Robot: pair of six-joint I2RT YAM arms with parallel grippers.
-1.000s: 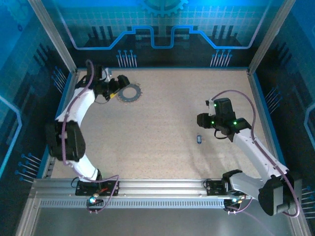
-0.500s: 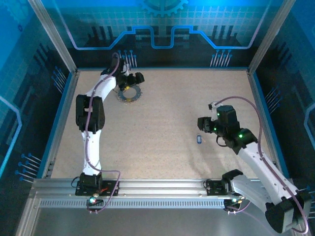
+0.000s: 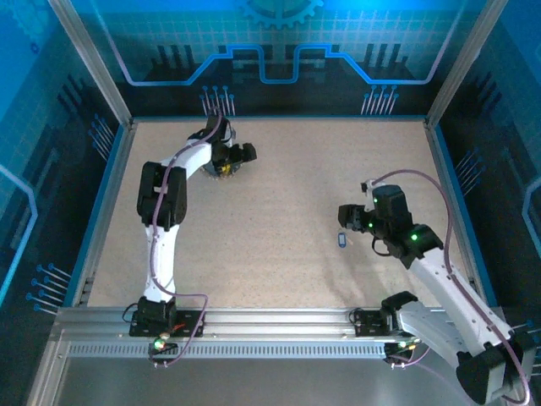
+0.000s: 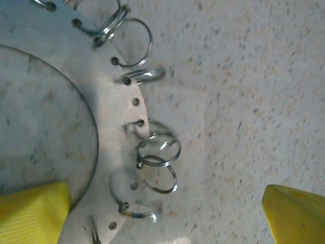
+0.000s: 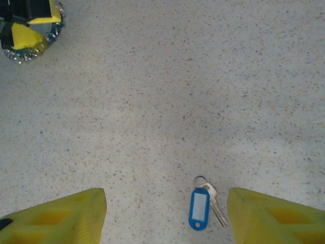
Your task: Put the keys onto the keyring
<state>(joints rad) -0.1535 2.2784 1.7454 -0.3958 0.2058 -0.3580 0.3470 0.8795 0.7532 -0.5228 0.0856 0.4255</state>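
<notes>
top external: left gripper swung over keyring, far-left corner of table, jaws apart; right gripper, also apart, by blue key; grasps pending.

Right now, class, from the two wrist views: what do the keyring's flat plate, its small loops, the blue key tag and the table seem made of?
Keyring plate: likely sheet metal, with a flat grey matte face and neatly drilled holes.
Small loops: bright steel wire that glints.
Blue tag: probably glossy plastic, with a pale label window.
Table: speckled beige and matte, perhaps laminate.
</notes>
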